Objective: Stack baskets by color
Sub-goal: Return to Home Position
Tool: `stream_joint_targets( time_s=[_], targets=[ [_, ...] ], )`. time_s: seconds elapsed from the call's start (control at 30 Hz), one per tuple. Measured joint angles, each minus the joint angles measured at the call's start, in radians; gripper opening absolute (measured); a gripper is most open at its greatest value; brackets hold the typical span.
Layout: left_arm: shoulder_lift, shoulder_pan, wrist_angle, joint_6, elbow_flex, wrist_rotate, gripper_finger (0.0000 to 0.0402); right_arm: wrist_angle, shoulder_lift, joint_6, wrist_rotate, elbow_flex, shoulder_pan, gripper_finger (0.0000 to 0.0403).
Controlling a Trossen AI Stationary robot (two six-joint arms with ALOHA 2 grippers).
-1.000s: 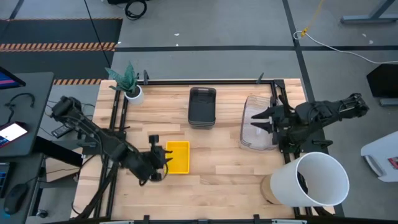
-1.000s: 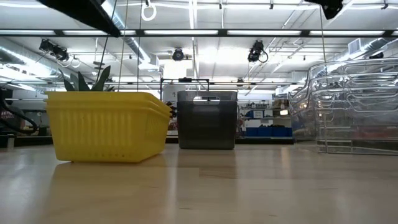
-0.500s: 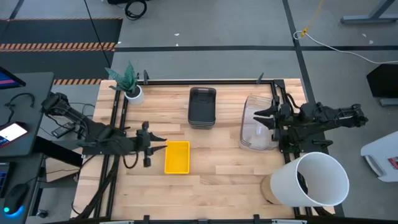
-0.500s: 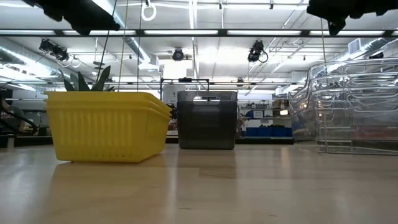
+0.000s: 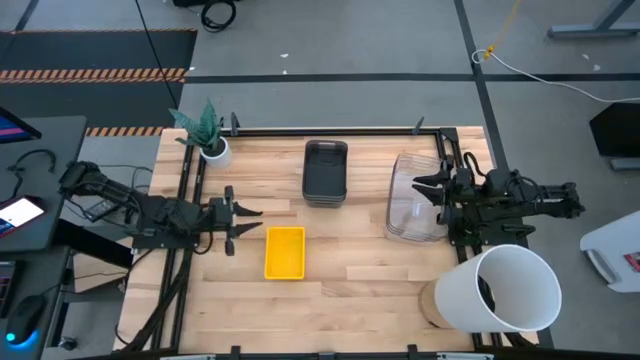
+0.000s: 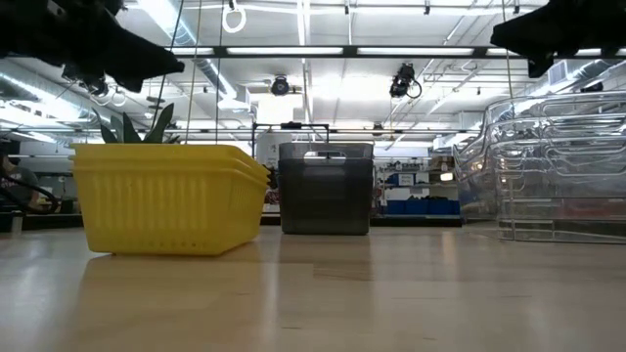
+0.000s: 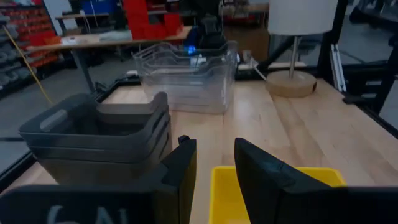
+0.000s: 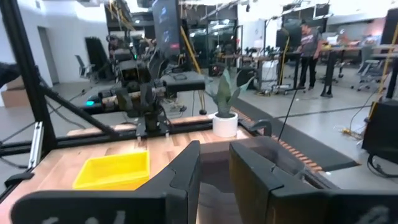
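Nearest the front edge of the tabletop, the yellow stack appears complete. The left pincer, fingers apart and empty, hangs just beside its far corner. Beyond, the right pincer, likewise apart, overhangs the clear stack. The grey stack lies farthest. Risk: a low retreat could clip a rim and skew a finished stack.

Bright, even overhead light falls on the tabletop, leaving only faint, soft shadows under the left gripper and right gripper. In the low view, ceiling strip lights glare, and both grippers show as black silhouettes. The clear baskets beneath the right gripper glint.
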Motion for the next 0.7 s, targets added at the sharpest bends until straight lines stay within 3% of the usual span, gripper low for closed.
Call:
stream_joint_targets(
  time_s=[0.27,0.4,0.53,0.7],
  targets=[
    [-0.093,0.148,0.072,0.039,-0.097,0.085,0.0116,-0.063,-0.102,-0.014,0.019,-0.012,-0.036,0.0087],
    [-0.133,0.201,0.117,0.064,-0.140,0.086,0.0116,-0.061,-0.099,-0.017,0.054,-0.015,-0.051,0.0086],
    [-0.179,0.244,0.188,0.047,-0.208,0.152,0.0116,-0.030,-0.099,0.010,0.054,-0.040,-0.059,0.0085],
    [-0.232,0.264,0.155,0.008,-0.211,0.170,0.0116,0.005,-0.099,0.039,0.052,-0.069,-0.059,0.0084]
  ],
)
